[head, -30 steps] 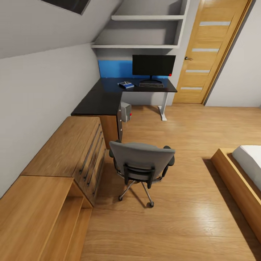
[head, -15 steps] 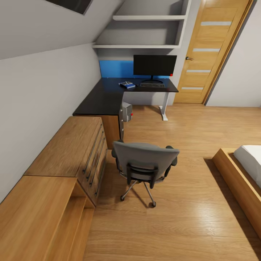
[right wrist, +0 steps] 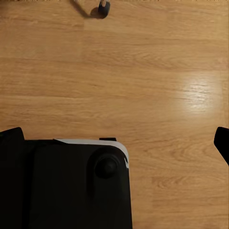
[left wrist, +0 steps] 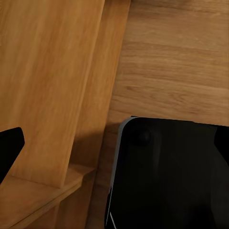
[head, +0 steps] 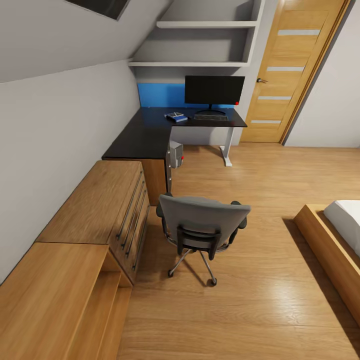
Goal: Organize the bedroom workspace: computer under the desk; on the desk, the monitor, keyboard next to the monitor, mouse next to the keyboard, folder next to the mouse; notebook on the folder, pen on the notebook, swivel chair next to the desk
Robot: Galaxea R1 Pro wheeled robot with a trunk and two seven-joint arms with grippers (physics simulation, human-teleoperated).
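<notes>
At 12 o'clock: swivel chair [head: 202, 225] about as near as a second ago, desk [head: 150, 132] beyond; no approach visible. Pincer opening and load: cannot tell.

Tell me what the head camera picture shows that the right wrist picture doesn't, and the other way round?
Head view: the grey swivel chair seen from behind, apart from the black L-shaped desk; on the desk a black monitor, a dark keyboard and a small blue item; a grey computer tower under it; a wooden dresser.

Right wrist view: a black part of the robot and a small dark caster.

Both: the wooden plank floor.
</notes>
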